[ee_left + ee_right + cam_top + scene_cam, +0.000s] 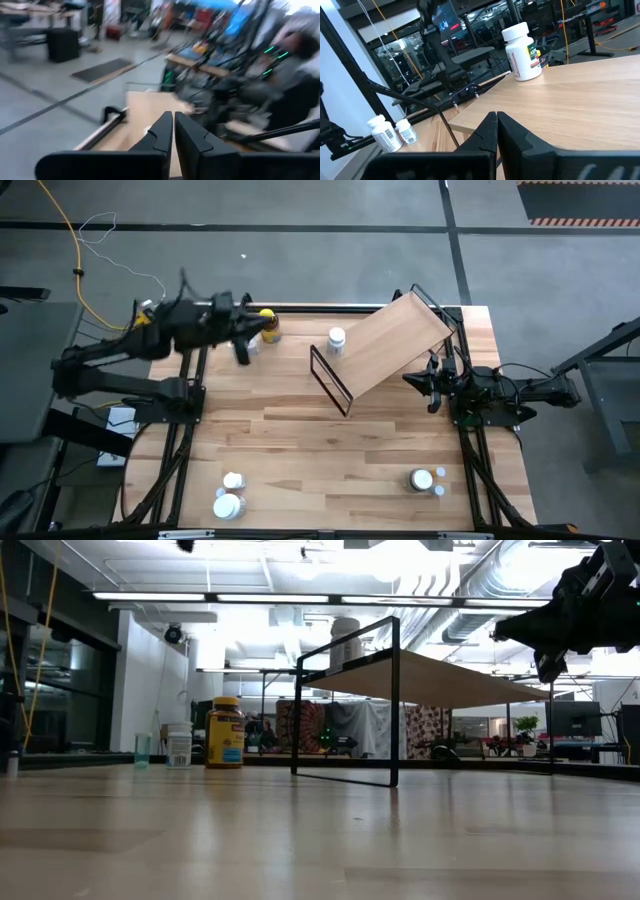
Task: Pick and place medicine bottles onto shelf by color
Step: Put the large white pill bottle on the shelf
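The light-wood shelf (395,345) stands slantwise at the table's far right on its black wire frame ends (345,775). One white bottle (336,340) stands on the board's left end and shows in the right wrist view (522,51). An amber bottle with a yellow cap (268,326) and a small white bottle (254,342) stand on the table at the far left. My left gripper (242,354) is shut and empty high above the table. My right gripper (414,379) is shut and empty, just in front of the shelf.
Two white bottles (230,493) stand near the table's front left, and several small ones (428,480) at the front right. The middle of the tabletop (330,440) is bare wood. A yellow cable (80,270) lies on the floor beyond the table's far left.
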Available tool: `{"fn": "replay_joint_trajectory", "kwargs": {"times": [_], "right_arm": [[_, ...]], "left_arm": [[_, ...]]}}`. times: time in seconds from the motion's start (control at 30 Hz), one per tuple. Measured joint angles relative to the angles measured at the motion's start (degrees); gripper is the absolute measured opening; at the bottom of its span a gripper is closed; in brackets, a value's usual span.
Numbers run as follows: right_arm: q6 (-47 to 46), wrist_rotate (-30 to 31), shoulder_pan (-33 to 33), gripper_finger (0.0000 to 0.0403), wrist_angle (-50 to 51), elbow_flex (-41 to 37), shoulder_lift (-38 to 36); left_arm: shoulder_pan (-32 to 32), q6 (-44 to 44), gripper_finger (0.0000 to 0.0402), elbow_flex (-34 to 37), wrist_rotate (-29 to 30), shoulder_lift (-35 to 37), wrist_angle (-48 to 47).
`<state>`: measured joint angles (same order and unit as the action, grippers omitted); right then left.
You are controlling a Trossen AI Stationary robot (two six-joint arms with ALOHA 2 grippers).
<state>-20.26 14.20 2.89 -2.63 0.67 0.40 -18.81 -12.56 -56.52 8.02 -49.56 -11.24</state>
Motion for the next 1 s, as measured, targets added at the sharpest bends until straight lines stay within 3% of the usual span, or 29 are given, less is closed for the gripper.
{"fn": "replay_joint_trajectory", "kwargs": {"times": [0.2,0.4,0.5,0.67,0.87,1.0], "right_arm": [[-1.5,0.1,0.0,0.0,0.0,0.0,0.0],[-2.1,0.5,0.0,0.0,-0.3,0.0,0.0],[-11.5,1.7,0.0,0.0,-5.3,0.0,0.1],[-30.3,9.0,0.0,0.0,-17.1,0.0,0.0],[-22.3,9.5,0.0,0.0,-37.4,1.8,4.3],[-19.8,9.9,0.0,0.0,-29.0,12.1,15.0]], "left_arm": [[4.5,-4.5,0.0003,14.5,0.1,12.3,8.2],[7.3,-4.9,0.0003,18.1,0.0,18.4,8.1],[7.6,-4.9,0.0001,18.2,0.1,19.8,8.0],[7.6,-4.9,0.0002,18.2,0.1,20.4,8.0],[7.6,-4.9,0.0001,18.2,0.1,20.3,8.0],[7.6,-4.8,0.0001,18.2,1.2,20.3,7.9]]}}
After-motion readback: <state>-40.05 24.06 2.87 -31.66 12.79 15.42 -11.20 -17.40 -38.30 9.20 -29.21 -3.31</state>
